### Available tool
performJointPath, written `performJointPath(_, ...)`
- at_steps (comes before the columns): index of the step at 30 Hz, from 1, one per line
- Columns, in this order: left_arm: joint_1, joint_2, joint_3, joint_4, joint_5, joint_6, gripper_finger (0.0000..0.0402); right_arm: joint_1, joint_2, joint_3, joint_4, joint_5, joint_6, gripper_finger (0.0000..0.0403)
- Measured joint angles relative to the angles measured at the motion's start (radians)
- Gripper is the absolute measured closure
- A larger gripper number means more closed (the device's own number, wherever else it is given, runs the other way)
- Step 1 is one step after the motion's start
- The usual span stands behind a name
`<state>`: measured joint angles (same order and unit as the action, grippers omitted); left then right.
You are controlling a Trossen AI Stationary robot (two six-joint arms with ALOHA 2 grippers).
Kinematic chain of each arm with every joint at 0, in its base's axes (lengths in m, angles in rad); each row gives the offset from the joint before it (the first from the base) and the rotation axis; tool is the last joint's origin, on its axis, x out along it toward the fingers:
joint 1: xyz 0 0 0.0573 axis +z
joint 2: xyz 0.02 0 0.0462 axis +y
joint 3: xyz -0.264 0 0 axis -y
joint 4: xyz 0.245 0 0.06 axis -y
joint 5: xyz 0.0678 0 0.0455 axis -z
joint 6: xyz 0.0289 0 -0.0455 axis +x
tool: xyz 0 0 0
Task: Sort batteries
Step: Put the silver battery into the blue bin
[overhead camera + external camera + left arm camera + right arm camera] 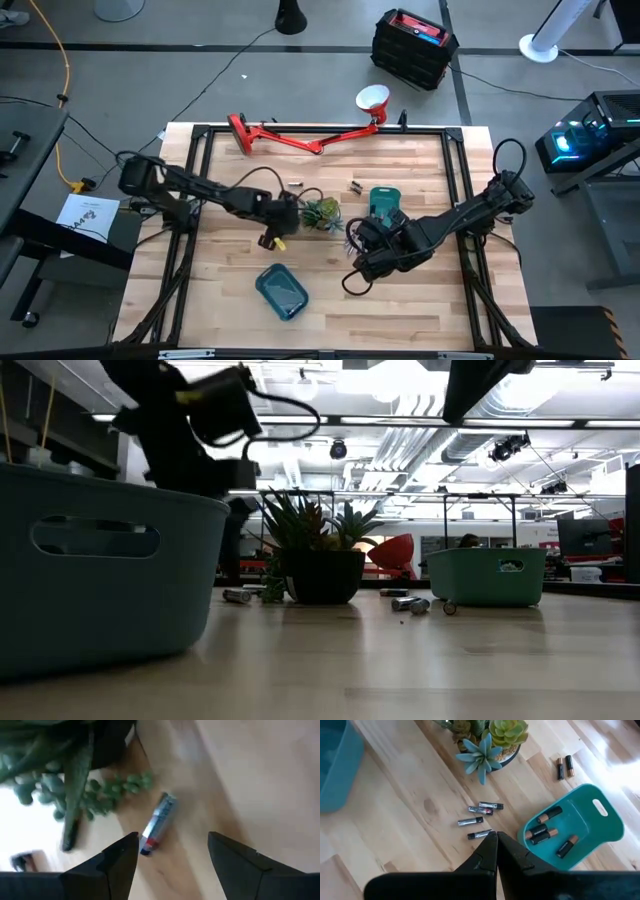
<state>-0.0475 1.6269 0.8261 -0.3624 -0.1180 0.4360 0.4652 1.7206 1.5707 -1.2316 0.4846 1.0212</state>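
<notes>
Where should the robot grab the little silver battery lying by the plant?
Probably around its middle. The battery lies flat on the wooden table, clear of the plant, and the left tool is open above it. Coming straight down, one finger on each long side, should pinch the round body across its narrow width, so it is less likely to roll away.

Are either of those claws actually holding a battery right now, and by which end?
No. The left claw is open, with a silver battery lying on the table ahead of it, untouched. The right claw is shut with nothing between its tips.
</notes>
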Motion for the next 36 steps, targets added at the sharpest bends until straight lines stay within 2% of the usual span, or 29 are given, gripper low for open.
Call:
performJointPath(5,0.034,0.078,0.039,0.055,-0.066,0.120,0.0172,-0.001,0.000,0.000,0.001,0.011,0.040,0.0403)
performJointPath(9,0.082,0.143,0.099,-0.002,0.065,0.125,0.0194,-0.001,0.000,0.000,0.004,0.012,0.073,0.0403)
performJointPath(11,0.092,0.175,0.124,-0.054,0.097,0.123,0.0226,-0.001,0.000,0.000,0.004,0.012,0.082,0.0403)
performJointPath(14,0.093,0.204,0.153,-0.146,0.120,0.099,0.0310,-0.001,0.000,0.000,0.007,0.015,0.102,0.0403)
performJointPath(16,0.094,0.207,0.175,-0.200,0.148,0.033,0.0367,-0.001,0.000,0.000,0.009,0.018,0.104,0.0403)
performJointPath(17,0.094,0.200,0.185,-0.232,0.160,-0.015,0.0374,-0.001,0.000,0.000,0.008,0.020,0.104,0.0403)
performJointPath(21,0.090,0.118,0.207,-0.354,0.137,-0.149,0.0371,-0.001,0.000,0.000,0.009,0.036,0.103,0.0403)
performJointPath(24,0.090,-0.008,0.233,-0.344,0.112,-0.235,0.0372,-0.001,0.000,0.000,0.008,0.039,0.100,0.0403)
performJointPath(27,0.065,-0.132,0.224,-0.412,0.113,-0.352,0.0372,-0.001,0.000,0.000,-0.003,0.039,0.095,0.0403)
performJointPath(31,-0.051,-0.263,0.230,-0.403,0.136,-0.493,0.0372,-0.001,0.000,0.000,-0.003,0.039,0.075,0.0403)
performJointPath(36,-0.293,-0.247,0.229,-0.362,0.142,-0.642,0.0372,-0.001,0.000,0.000,-0.009,0.038,0.040,0.0403)
